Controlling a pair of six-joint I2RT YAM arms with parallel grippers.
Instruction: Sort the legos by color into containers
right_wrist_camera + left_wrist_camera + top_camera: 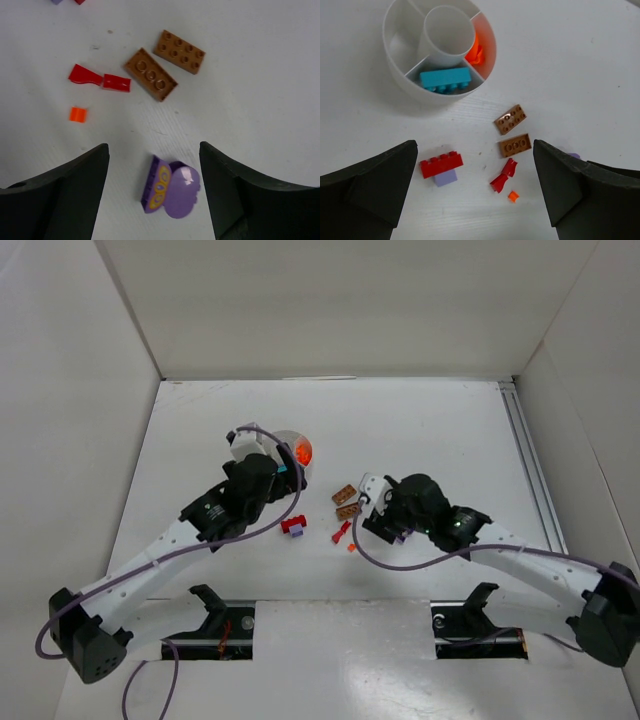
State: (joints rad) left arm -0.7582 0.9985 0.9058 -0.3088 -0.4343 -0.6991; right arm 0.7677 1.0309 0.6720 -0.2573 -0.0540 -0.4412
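The white divided dish (390, 55) holds a teal brick (445, 79) in one wedge and orange pieces (476, 50) in another. My left gripper (475, 165) hangs open over the table just short of the dish (292, 437), holding nothing. Below it lie a red brick (441, 164) on a lilac piece, two tan bricks (510, 119) (515, 145), a red bow-shaped pair (503, 176) and a tiny orange piece (513, 196). My right gripper (154, 160) is open, its fingers well above a purple rounded piece (175, 192) without touching it.
White walls close in the table at the back and both sides. A metal rail (530, 460) runs along the right side. Two black brackets (215, 605) (478, 602) sit at the near edge. A purple cable (290, 510) loops beside the left arm.
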